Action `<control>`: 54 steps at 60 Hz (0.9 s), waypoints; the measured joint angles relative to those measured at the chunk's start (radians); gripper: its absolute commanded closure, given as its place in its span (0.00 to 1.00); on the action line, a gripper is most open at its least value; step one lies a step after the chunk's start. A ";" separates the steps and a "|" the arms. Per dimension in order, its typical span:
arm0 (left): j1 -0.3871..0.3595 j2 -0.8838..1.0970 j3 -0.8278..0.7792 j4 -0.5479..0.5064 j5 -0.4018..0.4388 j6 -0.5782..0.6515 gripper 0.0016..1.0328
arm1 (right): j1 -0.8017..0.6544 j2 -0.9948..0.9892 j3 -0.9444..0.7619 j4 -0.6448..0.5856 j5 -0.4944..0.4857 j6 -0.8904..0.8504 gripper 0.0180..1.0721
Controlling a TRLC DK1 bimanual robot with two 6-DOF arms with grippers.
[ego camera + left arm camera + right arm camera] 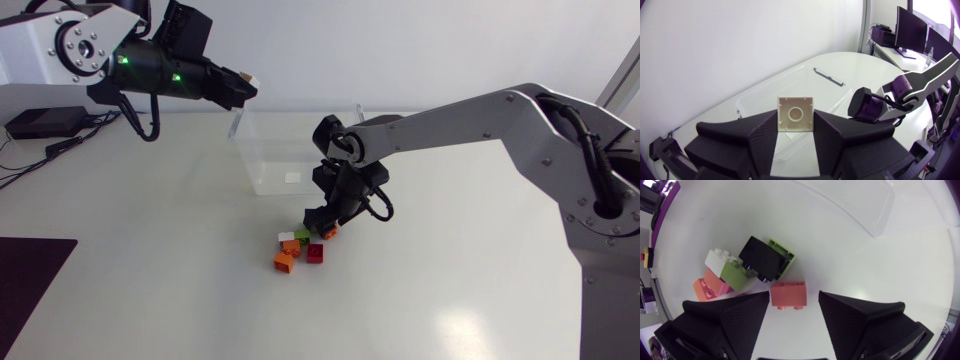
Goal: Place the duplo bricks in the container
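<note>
You had barely begun: none of the duplo bricks could be confirmed inside the container [262,172]. One pale patch showed on its floor, and I could not tell whether it was a brick or a label.

Your left pincer [243,84] was clenched on a cream brick [796,114], held in the air just above the container's far-left rim, so that piece looked ready to drop in.

Your right pincer [794,299] hung released over the pile on the counter [450,290], just in front of the container. Its fingers stood either side of an orange brick [788,295] without touching it.

The count:
- **Container:** none confirmed.
- **Brick in the air:** one.
- **Bricks in the pile:** about eight.
  - a red brick
  - a black brick [761,259]
  - a lime brick [785,256]
  - a white brick [719,258]
  - an olive brick [735,275]
  - what seemed to be three orange bricks [710,286]

The pile's bricks lay against one another, so take that count as my best judgement. Nearly all of the work remained.
</note>
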 measured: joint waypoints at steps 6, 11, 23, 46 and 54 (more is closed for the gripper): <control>0.000 0.047 0.027 0.016 0.000 -0.020 0.68 | 0.000 0.000 0.000 0.018 -0.007 -0.011 0.56; 0.000 0.079 0.043 0.024 0.000 -0.032 0.68 | 0.001 0.000 -0.004 0.024 -0.009 -0.013 0.63; 0.000 0.139 0.080 0.055 0.000 -0.067 0.67 | 0.001 -0.020 -0.055 0.094 -0.014 -0.013 0.77; -0.014 0.275 0.174 0.082 -0.040 -0.124 0.65 | -0.048 -0.261 -0.177 0.084 -0.035 -0.013 0.77; -0.045 0.304 0.209 0.090 -0.097 -0.127 0.46 | -0.076 -0.362 -0.177 0.062 -0.053 -0.020 0.77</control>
